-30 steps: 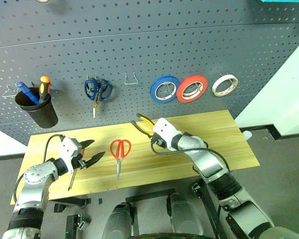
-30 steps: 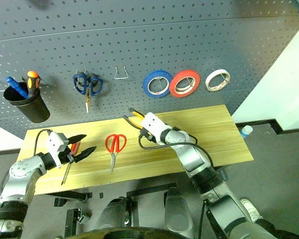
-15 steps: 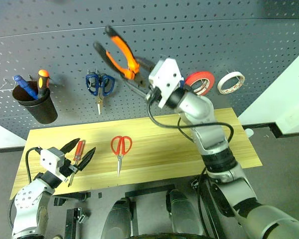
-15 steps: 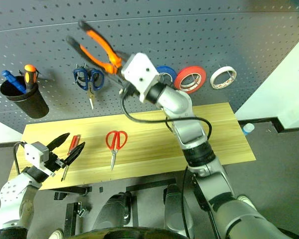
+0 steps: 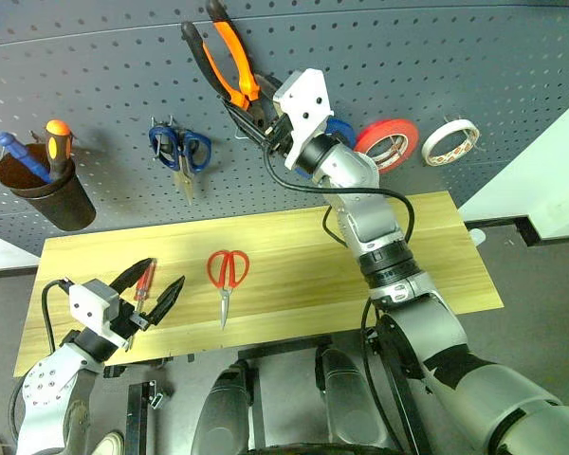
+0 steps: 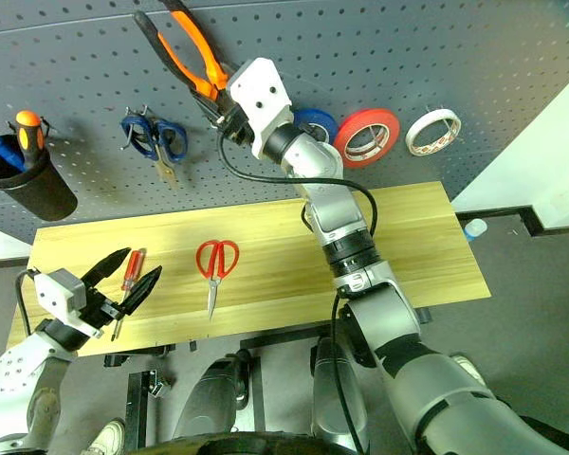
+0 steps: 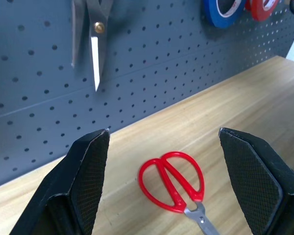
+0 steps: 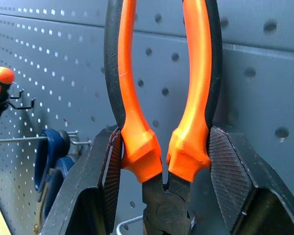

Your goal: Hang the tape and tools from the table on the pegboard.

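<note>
- The right gripper (image 6: pixel 229 107) clamps the pliers (image 5: pixel 229 64) between its jaws near the pivot, orange-and-black handles rising beyond the fingertips against the pegboard (image 5: pixel 474 57), with a wire hook (image 8: pixel 132 226) just below the jaws.
- Done: the whitish tape (image 5: pixel 453 141) already hangs on the board.
- Left: the pliers are not yet hooked; the red-handled scissors (image 5: pixel 227 276) and the slim screwdriver (image 5: pixel 142 292) lie on the table (image 5: pixel 436 256).
- The left gripper (image 5: pixel 155 288) hangs spread and empty, the screwdriver beneath its jaws, the scissors ahead of them.
- A second ago the pliers were low, just above the tabletop; they have since been lifted to the board, and the left gripper has drawn back slightly.
</note>
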Action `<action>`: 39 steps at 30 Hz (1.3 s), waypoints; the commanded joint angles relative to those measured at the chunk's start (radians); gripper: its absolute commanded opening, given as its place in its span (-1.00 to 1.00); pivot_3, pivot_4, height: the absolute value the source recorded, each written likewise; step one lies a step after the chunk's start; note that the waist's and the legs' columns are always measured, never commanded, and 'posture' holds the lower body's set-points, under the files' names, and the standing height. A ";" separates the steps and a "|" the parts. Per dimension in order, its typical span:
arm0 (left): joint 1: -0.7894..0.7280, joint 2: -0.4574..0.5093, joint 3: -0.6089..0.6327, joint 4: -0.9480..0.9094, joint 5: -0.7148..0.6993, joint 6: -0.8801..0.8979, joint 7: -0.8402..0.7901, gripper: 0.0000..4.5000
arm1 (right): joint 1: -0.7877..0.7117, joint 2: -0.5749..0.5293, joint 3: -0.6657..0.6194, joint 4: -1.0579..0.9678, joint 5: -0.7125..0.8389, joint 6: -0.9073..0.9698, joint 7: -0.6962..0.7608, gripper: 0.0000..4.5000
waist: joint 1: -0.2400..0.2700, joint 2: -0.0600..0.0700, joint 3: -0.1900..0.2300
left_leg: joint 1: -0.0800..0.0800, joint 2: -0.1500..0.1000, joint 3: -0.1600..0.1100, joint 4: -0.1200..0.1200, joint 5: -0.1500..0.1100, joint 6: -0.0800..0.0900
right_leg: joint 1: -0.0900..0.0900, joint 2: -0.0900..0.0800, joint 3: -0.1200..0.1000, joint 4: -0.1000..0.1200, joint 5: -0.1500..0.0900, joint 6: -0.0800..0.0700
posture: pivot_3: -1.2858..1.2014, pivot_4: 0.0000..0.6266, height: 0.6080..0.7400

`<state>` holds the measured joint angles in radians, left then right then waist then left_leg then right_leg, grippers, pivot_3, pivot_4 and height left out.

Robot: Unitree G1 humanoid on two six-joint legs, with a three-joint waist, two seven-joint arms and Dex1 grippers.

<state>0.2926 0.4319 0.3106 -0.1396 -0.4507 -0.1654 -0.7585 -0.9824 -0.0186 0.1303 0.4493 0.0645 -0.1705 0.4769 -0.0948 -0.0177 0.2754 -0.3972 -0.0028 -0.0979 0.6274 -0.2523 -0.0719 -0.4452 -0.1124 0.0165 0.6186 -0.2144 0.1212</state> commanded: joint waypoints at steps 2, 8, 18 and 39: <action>0.016 0.006 0.016 -0.039 -0.015 0.006 0.004 0.65 | -0.070 0.033 -0.020 0.040 0.004 -0.100 -0.027 -0.03 | 0.001 0.000 0.001 | -0.001 0.000 0.000 0.000 0.000 0.000 | -0.001 0.000 0.000 0.000 0.000 0.000 | 0.04 -0.05 0.85; 0.016 0.005 0.011 -0.048 -0.015 0.018 0.005 0.65 | -0.095 0.041 -0.029 0.131 0.007 -0.155 -0.037 -0.03 | 0.001 0.000 0.001 | -0.001 0.000 0.000 0.001 0.000 0.000 | 0.000 0.000 0.000 0.000 -0.002 -0.003 | 0.04 -0.06 0.85; 0.008 -0.002 0.002 -0.044 -0.007 0.020 0.003 0.65 | -0.109 0.039 -0.025 0.230 -0.044 -0.225 -0.078 0.74 | -0.001 0.000 0.001 | -0.001 0.000 0.000 0.001 0.000 0.000 | 0.000 0.000 0.000 0.000 0.000 0.000 | 0.04 -0.11 0.85; -0.068 -0.004 -0.232 -0.255 0.174 0.726 0.445 0.99 | 0.578 -0.547 0.067 -0.817 0.153 0.113 0.409 1.00 | 0.030 -0.001 0.001 | 0.004 0.000 0.000 0.004 0.000 -0.001 | 0.008 0.000 0.000 -0.003 -0.004 0.000 | 0.01 -0.20 0.85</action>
<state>0.2492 0.4215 0.1196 -0.3766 -0.3320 0.4733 -0.3703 -0.4235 -0.5486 0.2262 -0.3193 0.1669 -0.0910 0.8572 -0.0648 -0.0187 0.2762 -0.3908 -0.0032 -0.0979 0.6316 -0.2521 -0.0725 -0.4350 -0.1127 0.0164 0.6158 -0.2191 0.1215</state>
